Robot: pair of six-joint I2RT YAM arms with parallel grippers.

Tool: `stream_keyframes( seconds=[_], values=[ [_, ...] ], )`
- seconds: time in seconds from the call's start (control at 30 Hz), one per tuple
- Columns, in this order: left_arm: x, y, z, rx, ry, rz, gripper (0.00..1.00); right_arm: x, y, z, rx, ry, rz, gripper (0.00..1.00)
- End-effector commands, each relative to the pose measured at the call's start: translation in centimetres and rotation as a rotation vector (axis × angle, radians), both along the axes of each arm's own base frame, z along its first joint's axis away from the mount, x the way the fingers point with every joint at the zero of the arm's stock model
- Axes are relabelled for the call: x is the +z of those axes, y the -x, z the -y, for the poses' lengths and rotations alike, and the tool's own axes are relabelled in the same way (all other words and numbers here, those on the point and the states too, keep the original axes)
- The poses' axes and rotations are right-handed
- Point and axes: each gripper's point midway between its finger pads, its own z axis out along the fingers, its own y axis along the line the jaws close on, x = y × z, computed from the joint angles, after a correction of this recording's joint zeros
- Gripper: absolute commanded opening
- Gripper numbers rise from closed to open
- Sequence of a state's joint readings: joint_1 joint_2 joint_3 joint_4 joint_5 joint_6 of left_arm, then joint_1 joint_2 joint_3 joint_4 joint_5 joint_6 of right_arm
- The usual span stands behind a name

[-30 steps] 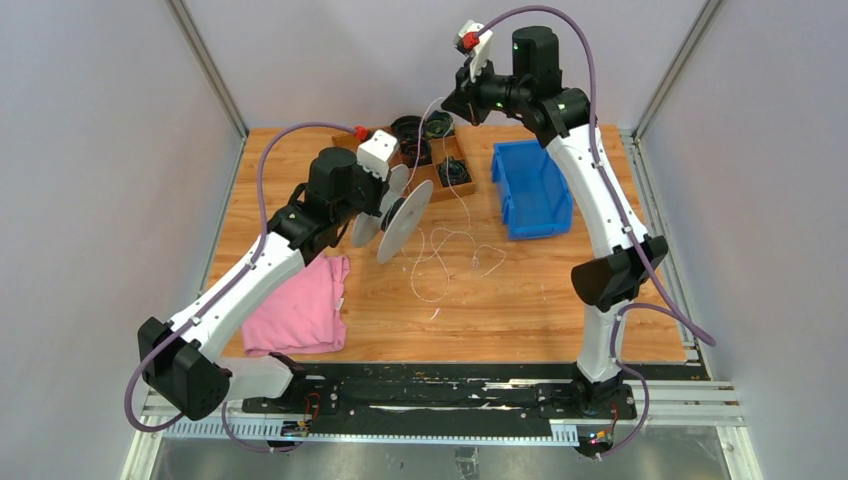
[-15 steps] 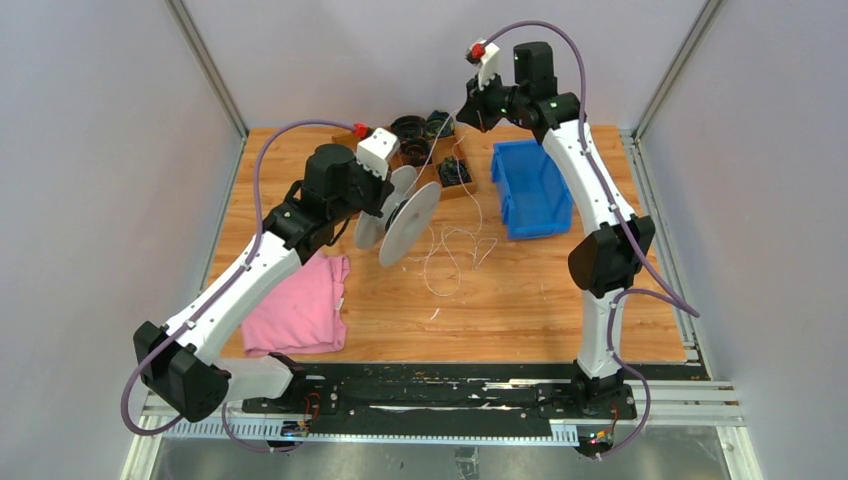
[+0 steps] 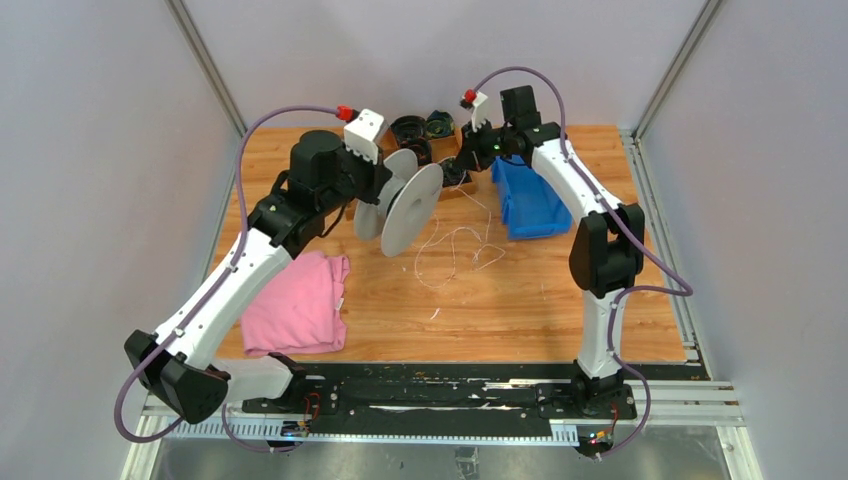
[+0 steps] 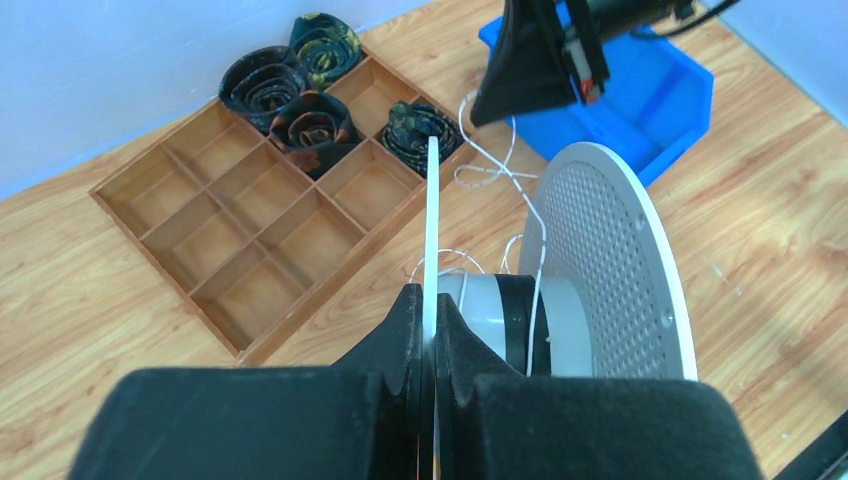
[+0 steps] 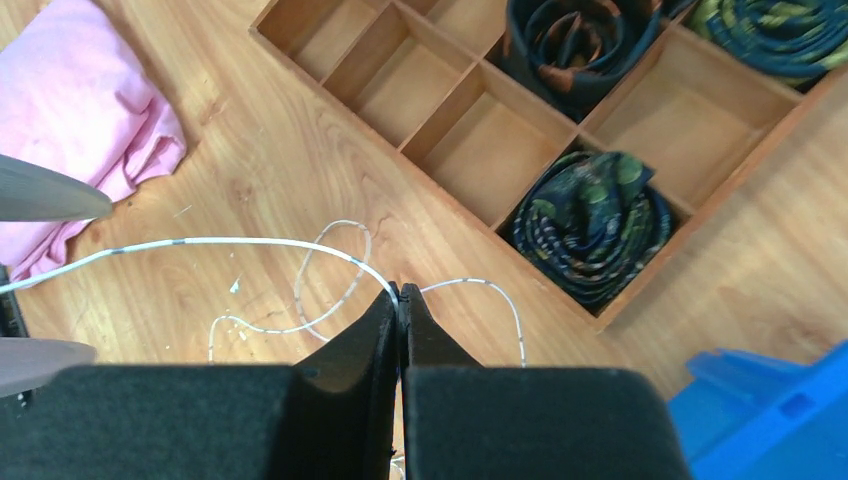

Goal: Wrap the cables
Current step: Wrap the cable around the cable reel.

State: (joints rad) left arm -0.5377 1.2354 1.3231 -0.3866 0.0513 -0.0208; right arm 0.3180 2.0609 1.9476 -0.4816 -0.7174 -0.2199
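Pink cloth was seen far left. The left gripper was clamped on one disc of the white spool. The thin cable was looped on the table beside the spool, with one strand pinched by the right gripper near the wooden tray.

light: bright and even, coming from overhead
shadows: just soft ones on the table
focus: left gripper and right gripper blurry up close, cables crisp
spool: white disc kinda washed out
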Motion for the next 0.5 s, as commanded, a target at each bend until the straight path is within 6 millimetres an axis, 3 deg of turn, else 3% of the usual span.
stream_keyframes(
  seconds=[0.0,0.17,0.2,0.47],
  values=[
    [5.7,0.0,0.1,0.007,0.139,0.079,0.01,1.7,1.3,-0.6,0.046,-0.080,0.013,0.01],
    [7.0,-0.4,-0.2,0.045,0.206,0.061,0.00,0.0,2.8,-1.7,0.075,-0.107,-0.029,0.01],
    [7.2,-0.6,-0.4,0.058,0.219,0.057,0.00,0.7,3.3,-1.9,0.081,-0.123,-0.018,0.01],
    [8.3,-2.1,-1.3,0.143,0.327,0.002,0.00,-0.4,6.4,-4.2,0.144,-0.210,-0.111,0.02]
  ],
)
